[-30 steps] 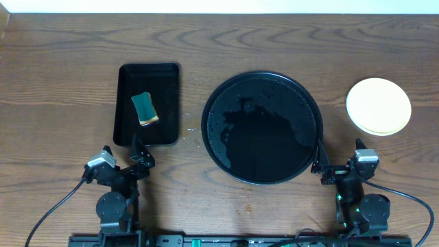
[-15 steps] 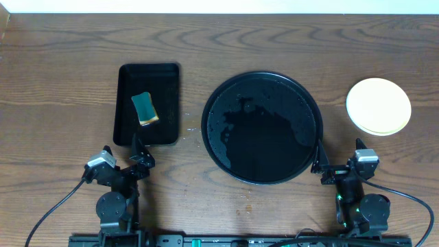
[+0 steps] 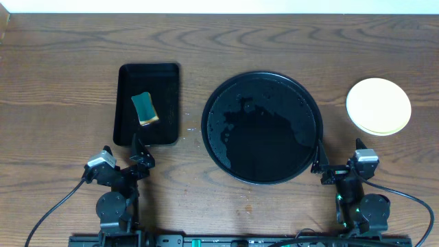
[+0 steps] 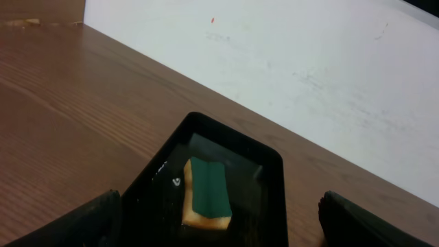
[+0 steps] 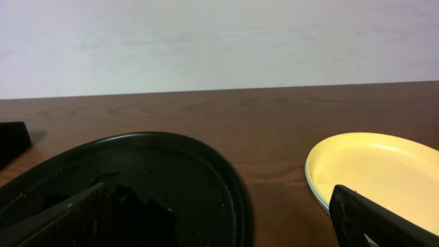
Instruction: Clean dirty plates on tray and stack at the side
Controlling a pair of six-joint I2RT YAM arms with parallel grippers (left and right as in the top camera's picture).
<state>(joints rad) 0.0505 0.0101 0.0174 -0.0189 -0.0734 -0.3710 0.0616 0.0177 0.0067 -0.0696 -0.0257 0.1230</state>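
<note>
The large round black tray (image 3: pixel 262 127) sits mid-table, wet and with no plates on it; it also shows in the right wrist view (image 5: pixel 137 185). The plates (image 3: pixel 378 106) stand in one stack at the right, pale yellow on top, mint-white edges beneath; the stack shows in the right wrist view (image 5: pixel 374 171). My left gripper (image 3: pixel 139 155) is open and empty at the near left, just in front of the rectangular tray. My right gripper (image 3: pixel 321 163) is open and empty at the near right, by the round tray's rim.
A small rectangular black tray (image 3: pixel 147 103) at the left holds a green-and-yellow sponge (image 3: pixel 144 108), also seen in the left wrist view (image 4: pixel 207 193). A white wall runs along the table's far edge.
</note>
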